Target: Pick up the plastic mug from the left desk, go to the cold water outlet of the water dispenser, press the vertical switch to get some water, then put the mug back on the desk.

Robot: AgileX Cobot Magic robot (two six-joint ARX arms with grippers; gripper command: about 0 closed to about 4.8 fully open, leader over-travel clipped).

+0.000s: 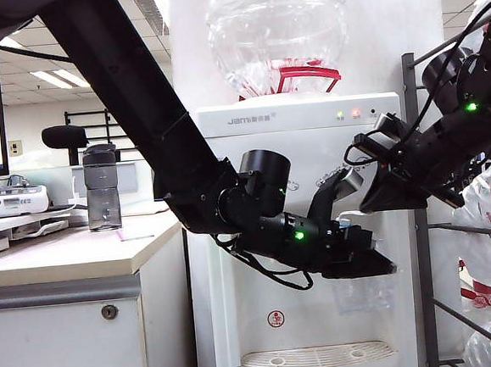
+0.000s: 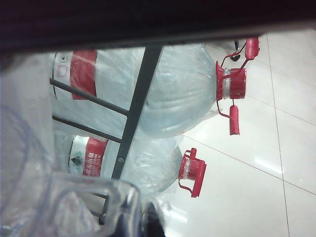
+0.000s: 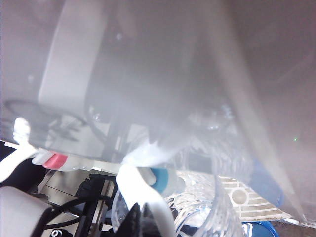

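1. exterior view: your left gripper holds the mug in front of the dispenser, above the drip grille; the jaws are closed, and the mug hangs just below them, faint against the white cabinet. your right gripper reaches in from the right at tap height; its tips are in plain view just above the left gripper, and they look closed. the desk waits at left, pale beige top, grey edge band, white drawer, with a smoky-grey bottle standing on it. risk: the two arms sit close together, and a careless move could knock the mug off line with the outlet.

2. left wrist view: the mug fills the near corner, clear plastic, its wall crinkled, its handle a thick rounded loop, clamped at the handle by the left gripper. beyond it lie racked spare bottles with red caps, over glossy floor tiles. risk: thin, slick plastic held by the handle alone may swing or slip as water adds weight.

3. right wrist view: blurred and washed out. the right gripper, tips together, sits at the white lever of the blue-banded tap; contact looks likely, but you cannot be sure. the red-banded tap sits beside it. the mug's dimpled rim lies just under the blue tap. whether water is running cannot be told. risk: a push that slides off the smooth lever, or a long press that overfills.
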